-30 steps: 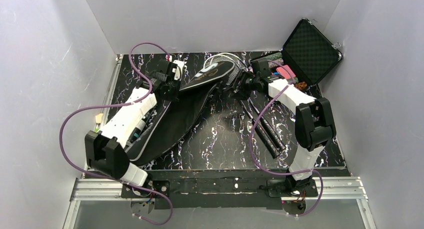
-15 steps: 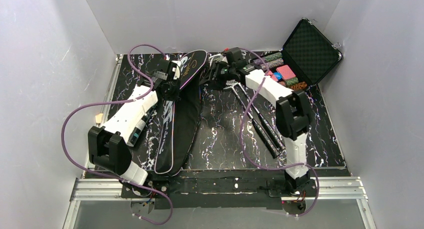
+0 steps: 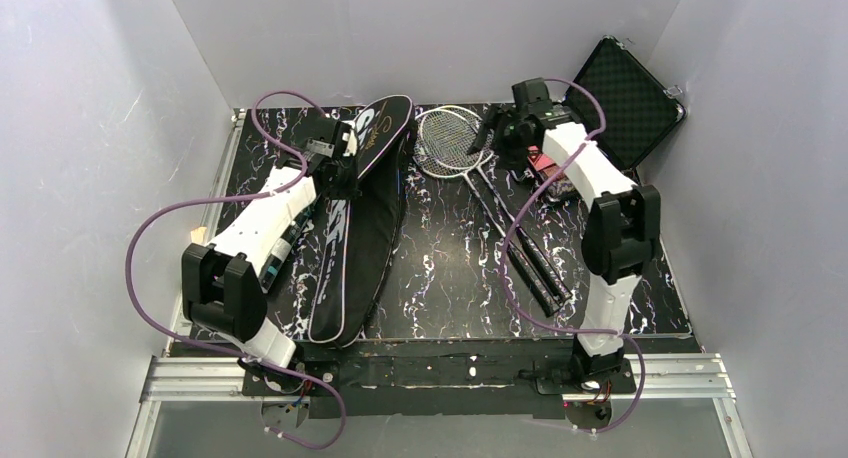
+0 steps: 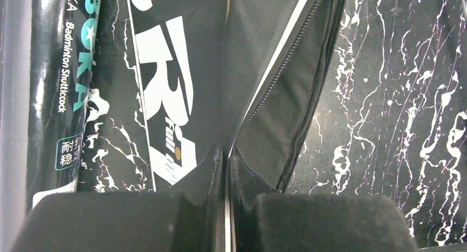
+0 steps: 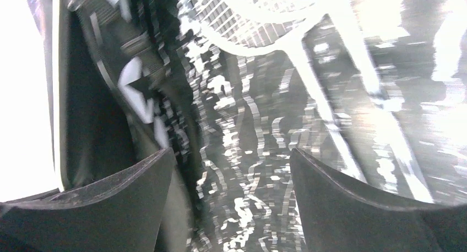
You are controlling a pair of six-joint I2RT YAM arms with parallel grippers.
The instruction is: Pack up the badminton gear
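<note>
Two rackets (image 3: 452, 143) lie on the marbled black table (image 3: 450, 268) as seen from above. Their round white-strung heads overlap at the far side, and their thin shafts run toward the near right, ending in dark grips side by side. Left of them stretches the long black bag (image 3: 365, 233), soft fabric with white lettering and a pale piped edge. The left arm lies along the bag's left side and hides what is under it. The left gripper (image 3: 347, 166) sits at the bag's upper edge. The right gripper (image 3: 497, 138) hovers just beside the racket heads, and its arm covers most of the open hard case (image 3: 625, 93); only the foam-lined lid shows plainly.

From the left wrist, the fingers (image 4: 212, 169) are pressed together on the bag's zipped edge, with a thin pale strip pinched between them. A glossy black tube (image 4: 52, 98) with teal print lies along the bag's left, cut off by the frame.

From the right wrist everything is smeared. The jaws stand wide with nothing between them, and the racket strings show beyond.
</note>
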